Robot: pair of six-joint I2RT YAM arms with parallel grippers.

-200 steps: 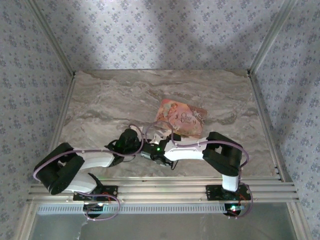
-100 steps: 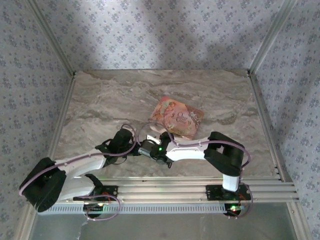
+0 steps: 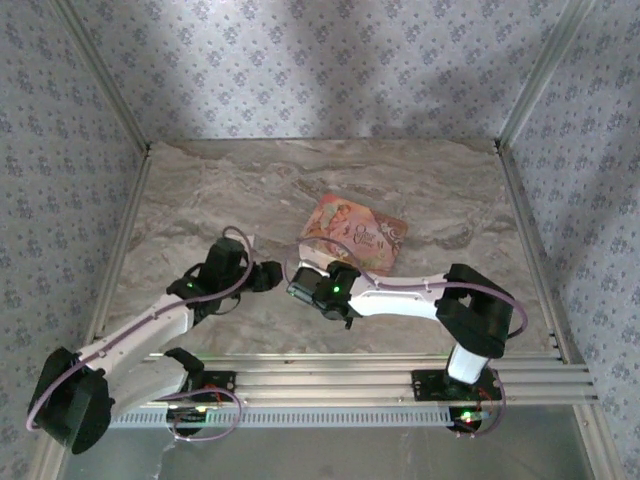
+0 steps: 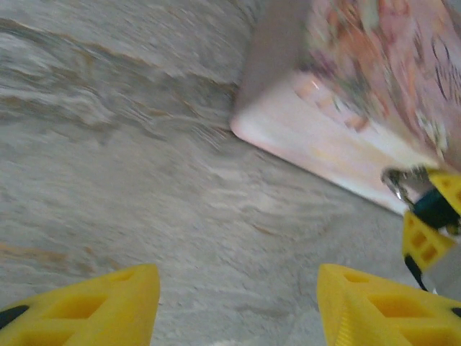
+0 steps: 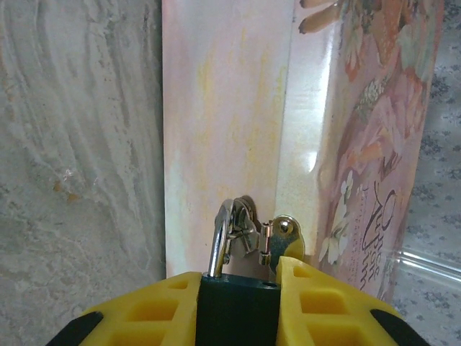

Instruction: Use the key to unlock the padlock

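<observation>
The padlock has a dark body, and my right gripper is shut on it. Its silver shackle runs through the metal hasp on the side of a pink flowered box. One shackle leg sits in the body; the hole beside it looks empty. My left gripper is open over bare table, a short way left of the padlock. From above, the left gripper and right gripper face each other beside the box. The key is hidden.
The marble tabletop stretches left and behind the box. Patterned walls and metal frame posts close in the sides and back. A rail runs along the near edge by the arm bases.
My left gripper has opened wider and backed off to the left from the padlock, its arm stretching out. The right gripper has stayed shut on the padlock, shifting slightly toward the box.
</observation>
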